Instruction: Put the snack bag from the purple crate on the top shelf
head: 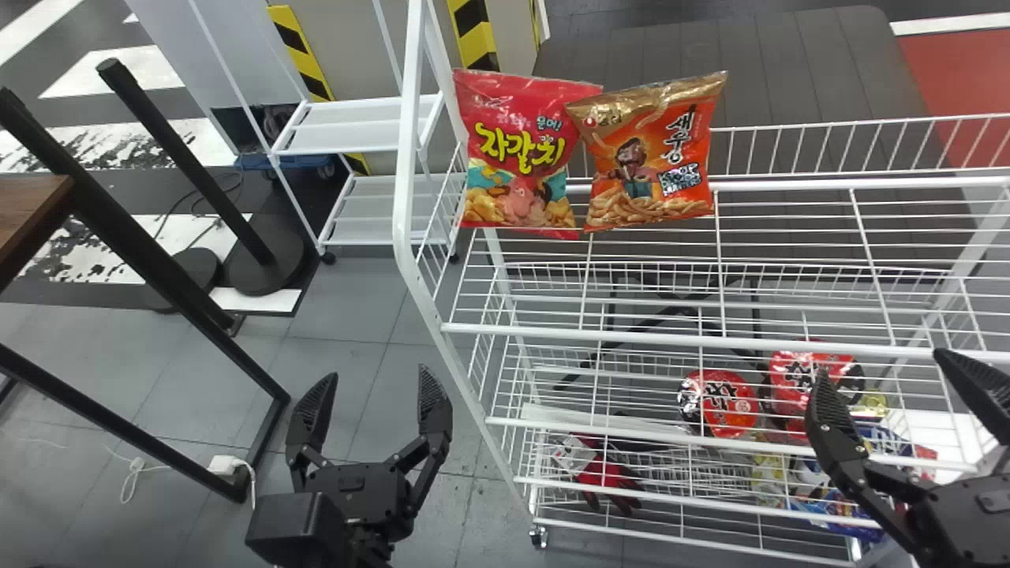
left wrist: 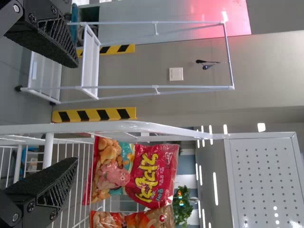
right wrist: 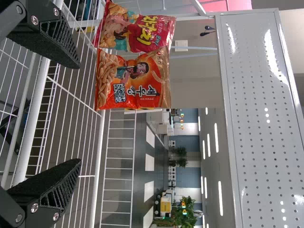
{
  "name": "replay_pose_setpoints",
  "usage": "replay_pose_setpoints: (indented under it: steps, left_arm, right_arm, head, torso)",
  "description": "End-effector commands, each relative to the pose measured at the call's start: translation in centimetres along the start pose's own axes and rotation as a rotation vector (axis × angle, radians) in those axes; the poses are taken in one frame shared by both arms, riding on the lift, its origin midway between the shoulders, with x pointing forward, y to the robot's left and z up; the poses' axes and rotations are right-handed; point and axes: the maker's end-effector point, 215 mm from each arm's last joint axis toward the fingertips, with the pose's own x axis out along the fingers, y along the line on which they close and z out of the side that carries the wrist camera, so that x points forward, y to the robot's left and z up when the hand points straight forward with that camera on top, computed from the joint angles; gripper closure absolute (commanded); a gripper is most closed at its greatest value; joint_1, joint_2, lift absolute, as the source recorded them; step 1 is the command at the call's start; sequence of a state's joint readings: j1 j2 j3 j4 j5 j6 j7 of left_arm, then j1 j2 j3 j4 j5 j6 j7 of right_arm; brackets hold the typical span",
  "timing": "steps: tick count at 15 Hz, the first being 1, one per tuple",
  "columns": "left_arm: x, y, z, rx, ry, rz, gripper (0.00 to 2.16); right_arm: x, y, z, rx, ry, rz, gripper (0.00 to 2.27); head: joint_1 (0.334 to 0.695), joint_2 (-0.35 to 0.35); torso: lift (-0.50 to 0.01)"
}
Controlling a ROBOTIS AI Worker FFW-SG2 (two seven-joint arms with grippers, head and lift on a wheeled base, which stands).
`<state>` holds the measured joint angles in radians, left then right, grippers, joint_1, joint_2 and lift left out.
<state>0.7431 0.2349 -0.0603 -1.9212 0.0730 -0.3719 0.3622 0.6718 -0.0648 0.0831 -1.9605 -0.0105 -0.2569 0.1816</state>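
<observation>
On the top shelf of the white wire rack (head: pixel 671 339) there are two snack bags, a red one (head: pixel 517 150) and an orange one (head: pixel 651 158). Both stand upright at the rack's left end, toward its back side. The red bag is the nearer to the left frame of the rack, and the orange bag is just beside it, touching it, with its top leaning somewhat to the right. Which of them is the bag of the task, I cannot tell.

The left gripper (head: pixel 377 375) is to the left of the rack's front side, with its two fingers spread wide and nothing between them. From this gripper the bags are farther forward and to the right, well apart from it. The right gripper (head: pixel 882 367) is before the right part of the rack, also with the fingers wide apart and holding nothing. For this one the bags are farther forward and to the left, also well apart.

On the rack's lower levels there are two round packs with red lids, one (head: pixel 720 402) left of the other (head: pixel 805 375), and a pair of red gloves (head: pixel 604 473) near the rack's left end
</observation>
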Motion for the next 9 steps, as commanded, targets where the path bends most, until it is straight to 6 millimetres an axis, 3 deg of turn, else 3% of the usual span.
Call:
replay_pose_setpoints:
  steps: [1,9]
  left_arm:
    - [-0.09,-0.25,-0.03,-0.002,0.0,0.002,0.12]
    - [-0.62,-0.83,-0.26,0.006,0.009,0.01,0.13]
  right_arm:
    - [0.11,-0.09,-0.08,-0.003,0.003,0.002,0.12]
    - [0.93,-0.6,-0.78,0.003,0.009,0.004,0.12]
  head:
    - [0.695,0.232]
    - [0.695,0.215]
  torso:
    - [0.0]
    - [0.0]
